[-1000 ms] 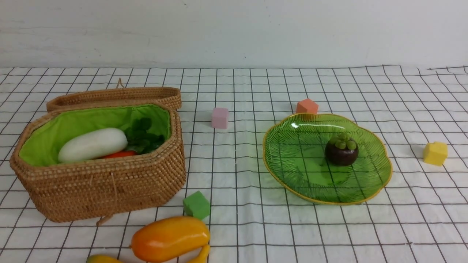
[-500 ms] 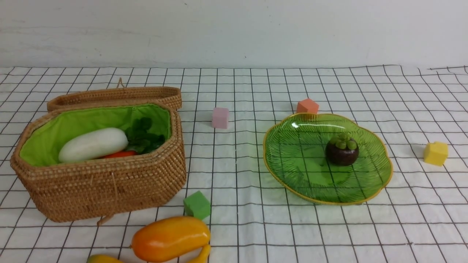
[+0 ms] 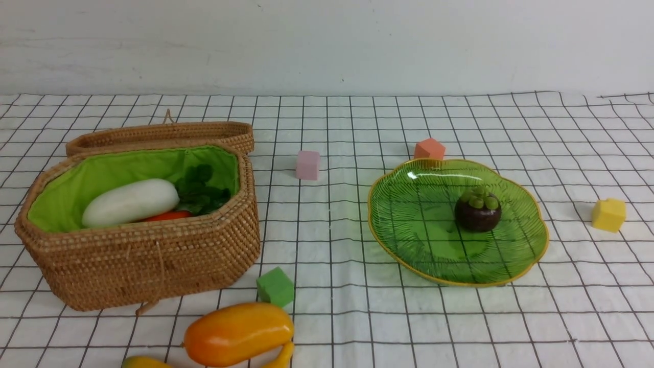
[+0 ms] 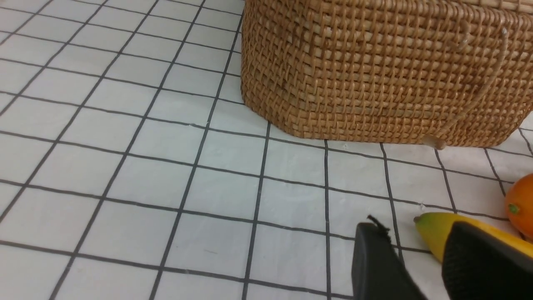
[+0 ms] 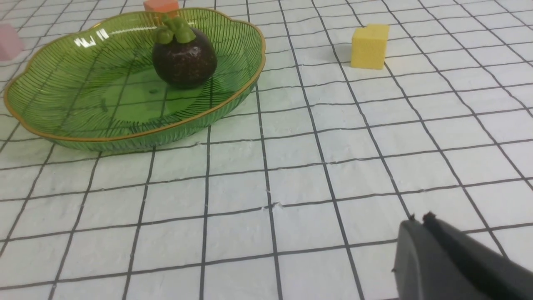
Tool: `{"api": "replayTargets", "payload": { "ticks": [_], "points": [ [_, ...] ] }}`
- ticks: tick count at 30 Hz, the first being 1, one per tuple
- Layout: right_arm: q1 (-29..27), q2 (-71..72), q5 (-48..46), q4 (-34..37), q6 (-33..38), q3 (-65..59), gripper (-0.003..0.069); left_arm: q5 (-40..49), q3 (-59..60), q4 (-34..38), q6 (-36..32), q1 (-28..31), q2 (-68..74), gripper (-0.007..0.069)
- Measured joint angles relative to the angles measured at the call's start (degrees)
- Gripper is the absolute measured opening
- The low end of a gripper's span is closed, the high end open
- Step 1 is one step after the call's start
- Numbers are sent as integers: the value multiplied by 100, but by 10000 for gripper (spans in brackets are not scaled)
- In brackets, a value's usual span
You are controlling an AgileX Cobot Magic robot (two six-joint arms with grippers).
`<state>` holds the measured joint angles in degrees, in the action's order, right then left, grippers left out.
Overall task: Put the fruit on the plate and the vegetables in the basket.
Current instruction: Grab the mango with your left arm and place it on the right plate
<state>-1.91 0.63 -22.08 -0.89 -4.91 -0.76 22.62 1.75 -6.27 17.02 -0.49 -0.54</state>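
Open cloth fills centre frame between basket wall and plate rim; left gripper parted, right gripper closed.

Left gripper: two black fingers, seen only from its own wrist camera, held low and angled downward, jaws standing apart with a clear gap between them. Right gripper: dark fingers, likewise seen only from its own wrist camera, low and tilted downward, jaws pressed flat together, tips meeting with nothing between them.
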Motion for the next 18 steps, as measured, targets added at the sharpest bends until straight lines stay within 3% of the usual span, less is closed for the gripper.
{"api": "replayTargets", "payload": {
  "ticks": [18],
  "points": [
    [0, 0, 5, 5, 0, 0, 27, 0, 0, 0, 0, 0, 0, 239]
  ]
}}
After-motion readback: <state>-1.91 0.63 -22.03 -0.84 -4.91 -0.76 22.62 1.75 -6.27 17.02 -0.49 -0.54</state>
